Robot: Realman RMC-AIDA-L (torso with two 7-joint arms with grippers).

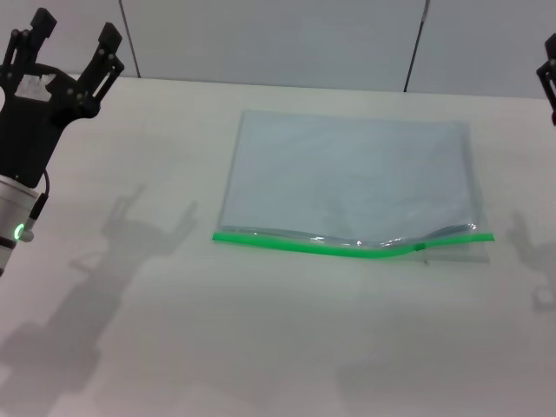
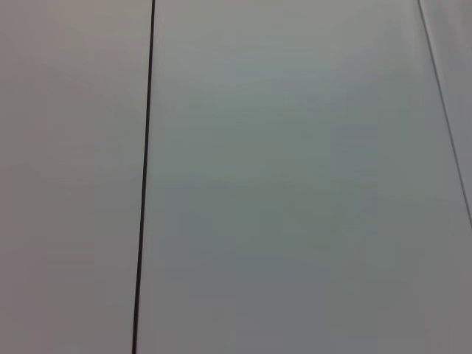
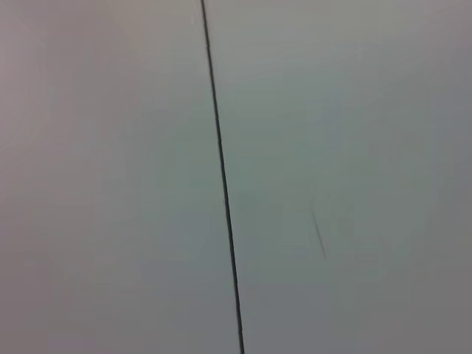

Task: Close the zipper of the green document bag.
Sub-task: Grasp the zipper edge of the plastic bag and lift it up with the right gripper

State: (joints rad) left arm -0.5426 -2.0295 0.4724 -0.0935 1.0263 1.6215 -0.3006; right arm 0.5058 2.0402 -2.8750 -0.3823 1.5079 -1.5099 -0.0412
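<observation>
The green document bag lies flat on the white table, a translucent pale blue-grey pouch. Its zipper is a bright green strip along the near long edge, wavy toward the right end. A small green slider tab sits near that right end. My left gripper is raised at the far left, well away from the bag, open with nothing between its fingers. My right gripper shows only as a dark sliver at the right edge, above the table. Both wrist views show only wall.
The white table stretches bare in front of and to the left of the bag. Grey wall panels with dark seams stand behind the table.
</observation>
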